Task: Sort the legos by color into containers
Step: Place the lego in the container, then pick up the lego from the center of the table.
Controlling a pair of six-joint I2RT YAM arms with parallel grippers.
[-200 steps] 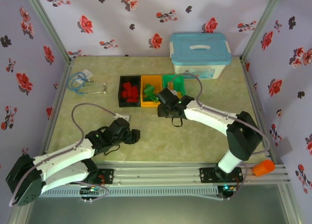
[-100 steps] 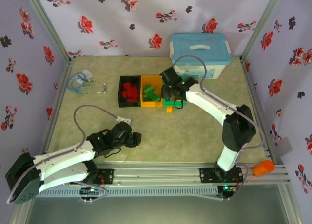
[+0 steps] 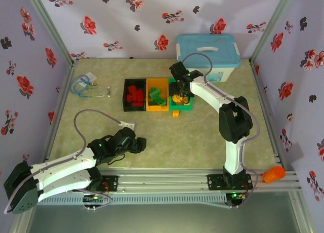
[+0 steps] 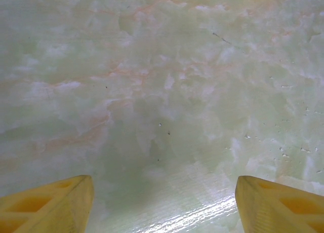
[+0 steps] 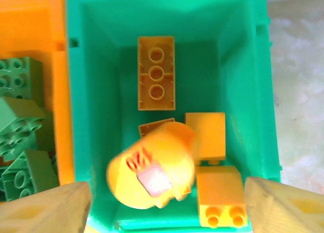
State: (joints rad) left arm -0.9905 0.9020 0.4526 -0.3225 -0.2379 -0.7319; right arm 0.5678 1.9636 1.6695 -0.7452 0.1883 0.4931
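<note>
My right gripper hangs open over the green bin. A rounded yellow piece with red print is blurred between the spread jaws, loose inside the bin. Under it lie several yellow bricks. The orange-yellow bin holds green bricks. Red bricks fill the black bin. One yellow brick lies on the table just in front of the green bin. My left gripper is open, low over bare table.
A white box with a light-blue lid stands right behind the green bin. A blue-and-grey cable lies at the back left. A small white tag rests near the left arm. An orange object sits beyond the front right rail.
My right gripper has moved from the table in front of the bins back over the green bin and let go of the rounded yellow piece. The left arm shifted only slightly.
</note>
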